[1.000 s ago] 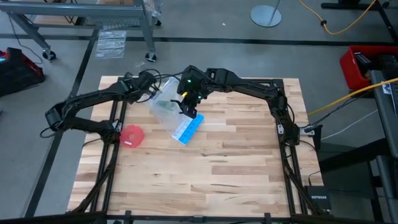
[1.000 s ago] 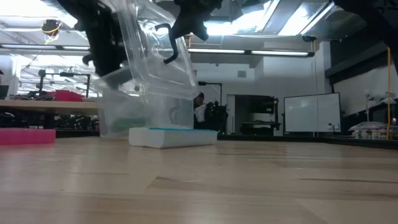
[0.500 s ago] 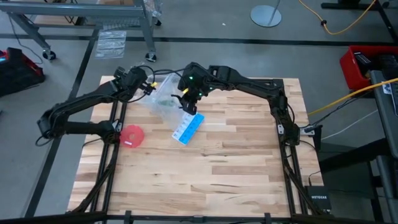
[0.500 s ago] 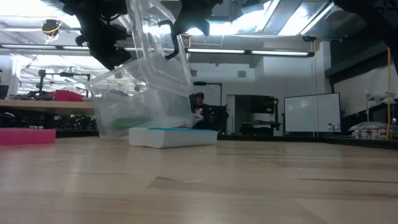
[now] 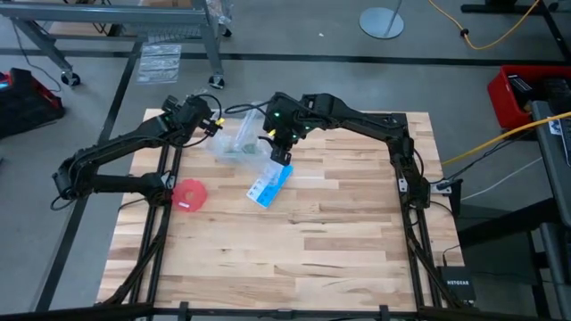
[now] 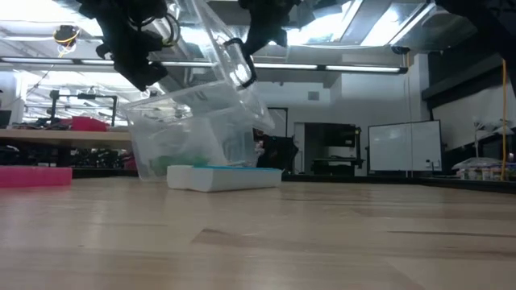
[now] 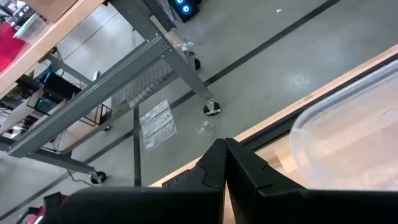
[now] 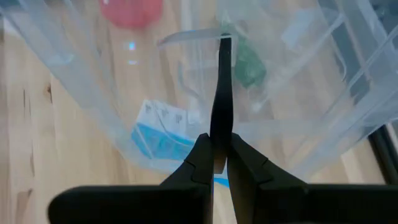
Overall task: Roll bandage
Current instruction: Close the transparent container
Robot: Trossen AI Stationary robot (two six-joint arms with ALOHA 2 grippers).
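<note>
A clear plastic box (image 5: 236, 141) stands tilted on the wooden table, its bottom on the table beside the blue-and-white pill box (image 5: 269, 183). The dark green bandage (image 8: 249, 65) lies as a small bundle inside it, at the bottom (image 6: 173, 153). My right gripper (image 8: 219, 144) hangs above the box (image 5: 281, 152), shut on a thin black clip on its raised clear lid. My left gripper (image 7: 224, 146) is shut with nothing between its fingers, at the box's far left side (image 5: 212, 125). Whether it touches the box I cannot tell. My right gripper pinches the thin black clip (image 8: 222, 93) on the edge of the clear lid between its two fingers. The fingers slant down from above and lie along the clip. The lid (image 6: 230, 56) stands raised, and the box hangs tilted from it with its bottom (image 6: 161, 173) on the table.
A red round disc (image 5: 189, 194) lies near the table's left edge. The pill box (image 6: 224, 176) lies flat just in front of the clear box. The near half of the table (image 5: 294, 259) is bare wood. Dark frame bars run along both sides.
My left gripper has risen and drawn back toward the table's far left corner, away from the box, staying shut. My right gripper has tipped and shifted slightly toward the far right with the clip. The clear box has tilted, its rim now slanting, its bottom still down.
</note>
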